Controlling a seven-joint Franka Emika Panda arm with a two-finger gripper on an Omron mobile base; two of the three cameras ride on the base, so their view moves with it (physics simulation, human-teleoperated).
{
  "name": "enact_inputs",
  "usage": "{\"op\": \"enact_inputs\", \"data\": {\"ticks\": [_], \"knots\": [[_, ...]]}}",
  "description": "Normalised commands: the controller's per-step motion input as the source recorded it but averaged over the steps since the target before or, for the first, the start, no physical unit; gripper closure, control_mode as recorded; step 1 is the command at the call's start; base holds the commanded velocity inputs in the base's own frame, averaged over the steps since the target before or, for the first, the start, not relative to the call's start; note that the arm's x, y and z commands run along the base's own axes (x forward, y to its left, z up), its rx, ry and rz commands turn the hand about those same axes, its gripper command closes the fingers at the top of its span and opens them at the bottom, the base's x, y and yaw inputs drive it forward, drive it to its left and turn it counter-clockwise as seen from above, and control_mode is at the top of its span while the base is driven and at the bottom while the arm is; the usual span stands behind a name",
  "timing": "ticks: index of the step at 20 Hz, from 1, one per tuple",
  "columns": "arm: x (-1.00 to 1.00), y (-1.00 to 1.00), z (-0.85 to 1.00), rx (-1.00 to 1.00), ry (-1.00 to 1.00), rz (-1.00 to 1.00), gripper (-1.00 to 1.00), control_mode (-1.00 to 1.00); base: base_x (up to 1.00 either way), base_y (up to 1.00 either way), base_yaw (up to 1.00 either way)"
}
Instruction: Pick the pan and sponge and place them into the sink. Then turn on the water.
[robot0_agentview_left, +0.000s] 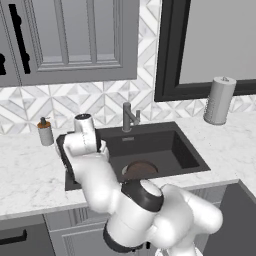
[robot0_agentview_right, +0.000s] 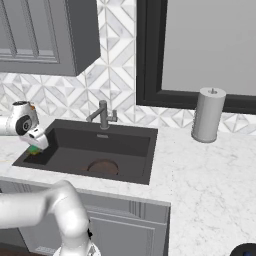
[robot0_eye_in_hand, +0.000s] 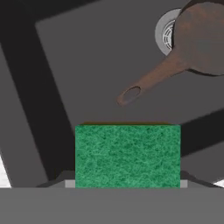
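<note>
Over the sink's left end, the claw (robot0_agentview_right: 35, 148) is clamped on the sponge (robot0_eye_in_hand: 127, 155), held above the black sink (robot0_agentview_right: 125, 145). The pan (robot0_eye_in_hand: 199, 39) already lies inside by the drain. Next I'd guess: let go, then reach for the faucet (robot0_agentview_left: 128, 117) lever.

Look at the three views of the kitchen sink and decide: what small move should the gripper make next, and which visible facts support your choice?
Probably open the gripper and let the sponge drop. The hand view shows the green sponge held at the fingertips above the black floor of the sink; the right base view puts the hand over the basin's left end. The pan already lies inside by the drain, clear of the sponge.
</note>
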Motion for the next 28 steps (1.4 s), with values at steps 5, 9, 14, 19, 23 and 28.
{"op": "enact_inputs", "data": {"ticks": [5,9,14,19,23,28], "knots": [[0.65,-0.19,-0.06,0.00,0.00,-0.03,1.00,-1.00,0.00,0.00,0.00],[0.48,-0.14,-0.34,0.05,0.00,0.00,1.00,-1.00,0.00,0.00,0.00],[0.27,-0.13,-0.45,0.07,0.00,0.00,1.00,-1.00,0.00,0.00,0.00],[0.29,-0.13,-0.40,0.05,0.00,0.00,1.00,-1.00,0.00,0.00,0.00],[0.37,-0.13,-0.18,0.00,0.01,0.00,1.00,-1.00,0.00,0.00,0.00],[0.31,-0.19,-0.21,0.00,0.04,0.00,1.00,-1.00,0.00,0.00,0.00]]}}
